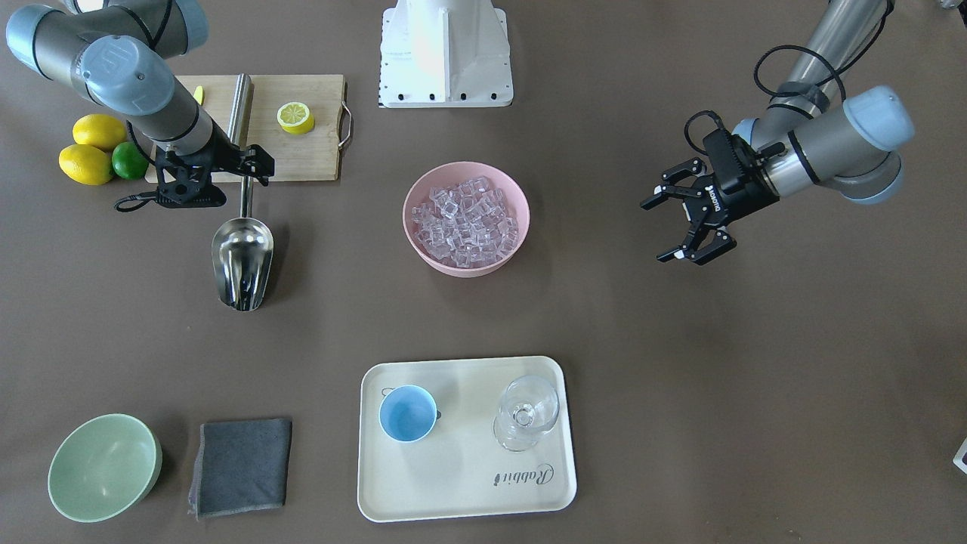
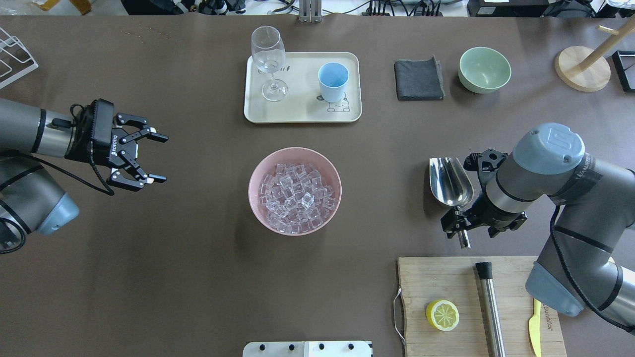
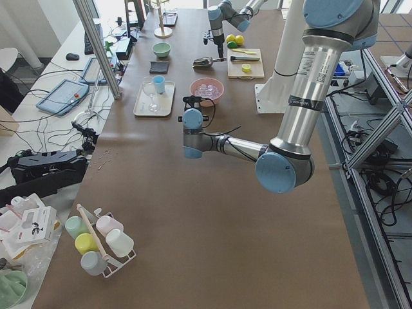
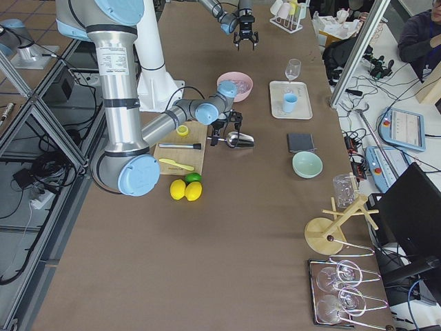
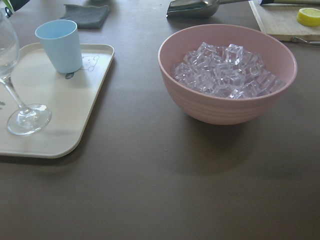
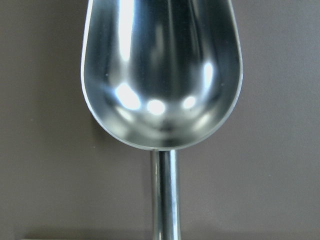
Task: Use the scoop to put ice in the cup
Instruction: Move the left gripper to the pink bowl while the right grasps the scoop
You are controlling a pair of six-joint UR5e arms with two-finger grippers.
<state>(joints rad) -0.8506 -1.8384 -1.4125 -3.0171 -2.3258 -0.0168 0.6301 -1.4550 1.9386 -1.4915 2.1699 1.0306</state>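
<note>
Scoop (image 1: 242, 261), steel: stiff, light, slick (judged by its shine). Hold: thin handle (image 1: 246, 198), mid-length, squarely. My right claw (image 1: 245, 168) straddles it, spread; left claw (image 1: 668, 224) spread, moving

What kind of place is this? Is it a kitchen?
Probably a robot lab, not a kitchen. The left arm and right arm stand at a long table, and cables and a tablet lie beside it. The lemons and pink bowl look like practice props.
</note>
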